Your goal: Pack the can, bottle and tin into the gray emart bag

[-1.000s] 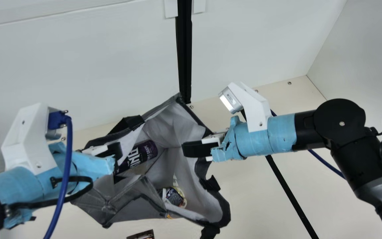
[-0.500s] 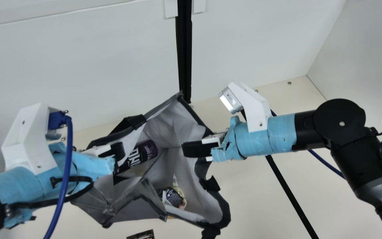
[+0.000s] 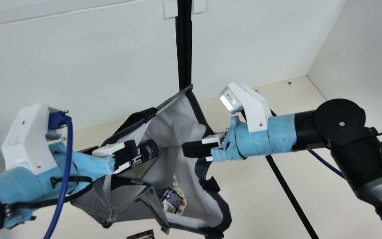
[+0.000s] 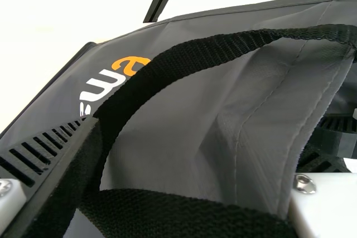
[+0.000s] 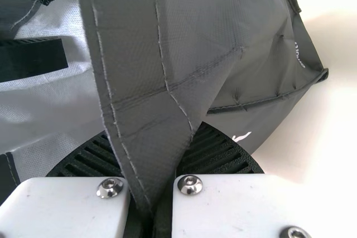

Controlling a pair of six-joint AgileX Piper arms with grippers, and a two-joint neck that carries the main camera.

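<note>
- Gray fabric makes up the emart bag (image 3: 131, 212), slack, creased and dark-edged, its mouth gaping to a paler lining (image 3: 197, 196); we see it on the cream bench (image 3: 260, 199).
- Inside the bag, on the side by our left gripper (image 3: 121, 152), lies a smooth purple cylinder (image 3: 149, 149) with white lettering; we cannot tell whether it is the can or the bottle.
- Deeper along the bag, near its rim at the bottom of the main view, sits a small dark-labelled pack (image 3: 172, 200), apart from the cylinder.
- Just outside the bag, past that same rim, we find a dark brown printed item (image 3: 141, 235), cut off by the view's edge.
- Our left gripper's fingers are spread wide, one outside the bag and one within its mouth, with gray wall and coarse woven strap (image 4: 195, 54) passing between them, unclenched.
- Our right gripper (image 3: 194, 149) has its ribbed fingers (image 5: 223, 151) clamped on the bag's stitched edge, pinching the fold between them.
- The left wrist view gives us the orange and white print (image 4: 131, 66) on the bag's outer wall, while the main view looks down into its mouth.
</note>
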